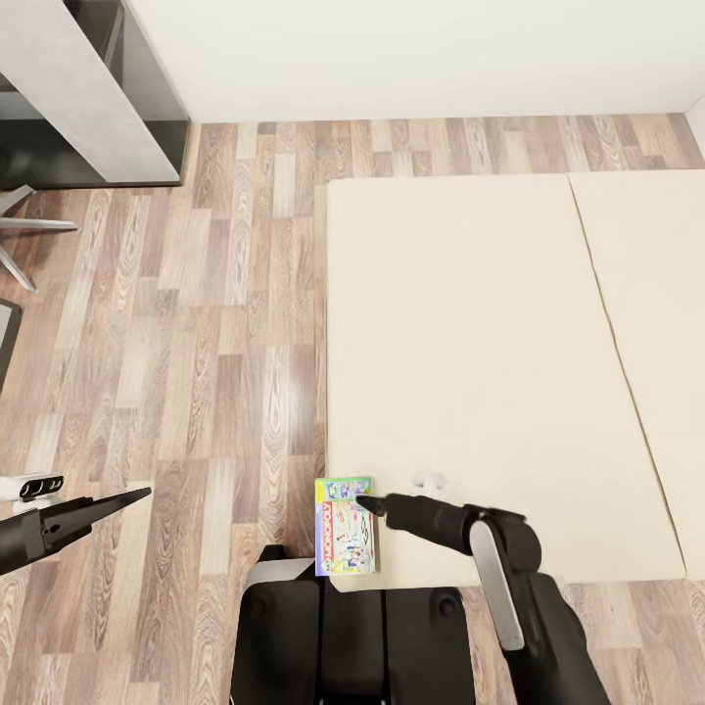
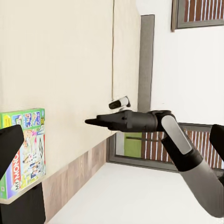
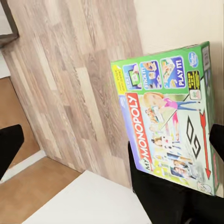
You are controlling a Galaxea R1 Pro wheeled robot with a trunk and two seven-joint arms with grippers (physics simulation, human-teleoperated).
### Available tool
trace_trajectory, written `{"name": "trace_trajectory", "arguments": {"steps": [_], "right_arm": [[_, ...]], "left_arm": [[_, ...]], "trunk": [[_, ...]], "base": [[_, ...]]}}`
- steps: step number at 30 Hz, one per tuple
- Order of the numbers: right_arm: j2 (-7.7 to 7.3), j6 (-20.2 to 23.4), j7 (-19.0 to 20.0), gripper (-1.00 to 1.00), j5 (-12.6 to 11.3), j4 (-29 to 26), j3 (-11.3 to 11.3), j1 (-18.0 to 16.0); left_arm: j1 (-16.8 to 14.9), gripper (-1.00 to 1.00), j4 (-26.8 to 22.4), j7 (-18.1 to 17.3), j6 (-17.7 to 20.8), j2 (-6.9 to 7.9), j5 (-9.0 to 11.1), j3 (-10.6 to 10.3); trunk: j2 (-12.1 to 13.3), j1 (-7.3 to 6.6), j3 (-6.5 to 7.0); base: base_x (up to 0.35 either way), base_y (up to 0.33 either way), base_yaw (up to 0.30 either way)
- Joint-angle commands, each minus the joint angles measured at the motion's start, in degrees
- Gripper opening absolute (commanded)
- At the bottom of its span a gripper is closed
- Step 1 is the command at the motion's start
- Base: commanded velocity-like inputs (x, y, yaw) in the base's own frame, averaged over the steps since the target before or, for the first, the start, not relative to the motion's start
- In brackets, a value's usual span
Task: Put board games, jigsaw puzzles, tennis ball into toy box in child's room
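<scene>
While the right pincer, its spread unclear, hovers over it, the green-white board game lies flat on the bed.

The right arm is matte black with rounded joints and a pale grey strip along its forearm, narrowing to a dark cone-shaped pincer. The left arm is likewise black and angular, tapering to a thin point, with a small white-and-black cylindrical part beside it. The trunk is a glossy black block with rounded corners.
</scene>
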Motion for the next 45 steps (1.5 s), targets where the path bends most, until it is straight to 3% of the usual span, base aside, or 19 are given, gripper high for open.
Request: {"name": "trace_trajectory", "arguments": {"steps": [1, 4, 6, 9, 13, 14, 20, 24, 29, 39, 45], "right_arm": [[0.02, 0.2, 1.7, 1.0, 0.2, -0.9, -0.8, 1.2], [0.01, -0.4, 6.7, 1.0, 0.2, -2.4, -3.2, 4.3], [-0.05, -2.7, 14.2, 1.0, 0.3, -3.4, -6.7, 7.1], [-0.33, -6.7, 21.6, 1.0, 0.3, -3.7, -10.5, 9.5], [-1.65, -9.4, 30.8, 1.0, 0.3, -3.9, -15.0, 11.7], [-2.15, -10.1, 34.6, 1.0, 0.3, -3.9, -16.3, 12.2], [-3.07, -11.3, 44.6, 1.0, 0.5, -4.0, -18.7, 12.8], [-3.28, -11.6, 47.6, 1.0, 0.6, -3.9, -19.7, 12.9], [-3.3, -11.7, 48.6, 1.0, 0.5, -3.9, -20.8, 13.0], [-3.35, -12.6, 49.0, 1.0, 1.3, -3.8, -21.3, 13.0], [-3.31, -13.9, 48.9, 1.0, 1.3, -3.8, -21.4, 13.0]], "left_arm": [[0.0, 1.0, 0.0, -0.2, 0.6, 0.02, -0.1, 0.0], [0.0, 1.0, 0.0, -0.2, 0.6, 0.01, -0.1, 0.0], [0.0, 1.0, 0.0, -0.2, 0.6, 0.01, -0.1, 0.0], [0.0, 1.0, 0.0, -0.2, 0.6, 0.01, -0.1, 0.0], [0.1, 1.0, 0.0, -0.2, 0.6, 0.06, -0.2, 0.1], [0.2, 1.0, 0.0, -0.2, 0.5, 0.07, -0.3, 0.1], [0.3, 1.0, 0.0, -0.2, 0.5, 0.1, -0.5, 0.2], [1.0, 1.0, 0.0, -0.2, 0.5, 0.1, -0.8, 0.2], [2.0, 1.0, 0.0, -0.2, 0.4, 0.2, -1.2, 0.9], [4.0, 1.0, 0.3, -0.2, 0.1, 0.44, -1.3, 2.3], [4.1, 1.0, 0.3, -0.2, 0.1, 0.34, -1.2, 2.1]], "trunk": [[-0.1, 0.04, -0.04], [-0.1, 0.04, 0.1], [-0.1, 0.04, 0.25], [-0.1, 0.04, 0.5], [-0.1, 0.04, 0.86], [-0.1, 0.04, 0.95], [-0.1, 0.04, 1.5], [-0.1, 0.04, 1.87], [-0.1, 0.04, 2.33], [-0.1, 0.04, 2.85], [-0.1, 0.04, 2.86]], "base": [[0.0, 0.0, 0.0], [0.0, 0.0, 0.0], [0.0, 0.0, 0.0], [0.0, 0.0, 0.0], [0.0, 0.0, 0.0], [0.0, 0.0, 0.0], [0.0, 0.0, 0.0], [0.0, 0.0, 0.0], [0.0, 0.0, 0.0], [0.0, 0.0, 0.0], [0.0, 0.0, 0.0]]}}
